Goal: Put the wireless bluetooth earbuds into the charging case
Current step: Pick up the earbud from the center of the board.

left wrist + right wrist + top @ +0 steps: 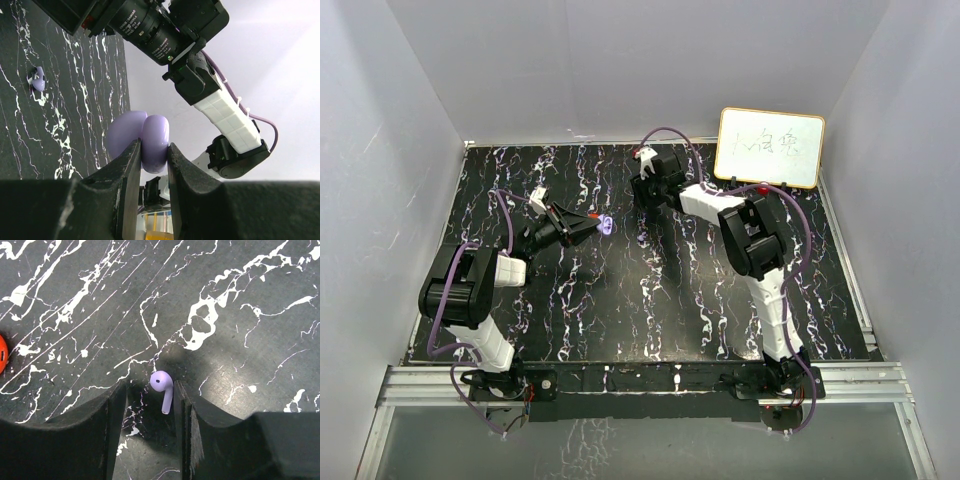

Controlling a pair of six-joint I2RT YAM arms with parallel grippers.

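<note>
My left gripper [152, 146] is shut on the open pale purple charging case [150, 129] and holds it on edge above the table; in the top view the case [607, 226] shows at the left gripper's [592, 226] tip. My right gripper [150, 390] is open and low over the black marbled table. A pale purple earbud [162, 388] lies between its fingers, stem toward the camera and close to the right finger [181, 400]. In the top view the right gripper [644, 196] is at the back middle. A small purple earbud [37, 80] lies on the table in the left wrist view.
A red object [1, 354] shows at the left edge of the right wrist view. A whiteboard [770, 148] stands at the back right. White walls enclose the table [650, 320]. The right arm [225, 115] crosses the left wrist view.
</note>
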